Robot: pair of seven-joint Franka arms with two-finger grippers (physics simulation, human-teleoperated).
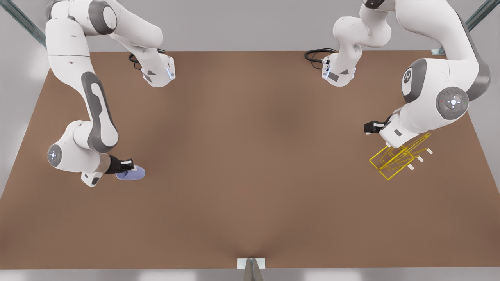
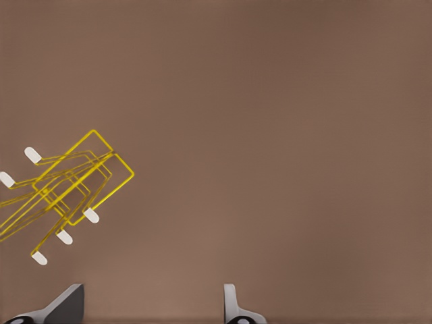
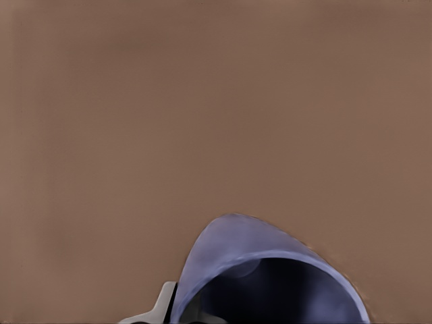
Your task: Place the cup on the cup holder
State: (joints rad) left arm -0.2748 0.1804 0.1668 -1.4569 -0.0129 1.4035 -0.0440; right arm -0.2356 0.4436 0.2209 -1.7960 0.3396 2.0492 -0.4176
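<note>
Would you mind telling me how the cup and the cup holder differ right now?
The cup is a solid lavender-blue vessel; the cup holder is an open yellow wire frame with white-tipped prongs, and larger. The right gripper is at the cup; the left gripper, open, merely hovers near the holder. Both are over the brown table.

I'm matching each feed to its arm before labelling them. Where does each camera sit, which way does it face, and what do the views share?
Front view: high above the table, looking down; both arms show, the right gripper at the cup on the front view's left, the left gripper over the cup holder on its right.
Left wrist view: on the left arm, facing the table; its open fingers show beside the cup holder.
Right wrist view: on the right arm, looking into the cup; one finger shows against it.
Shared: each wrist view shares its object with the front view.
</note>
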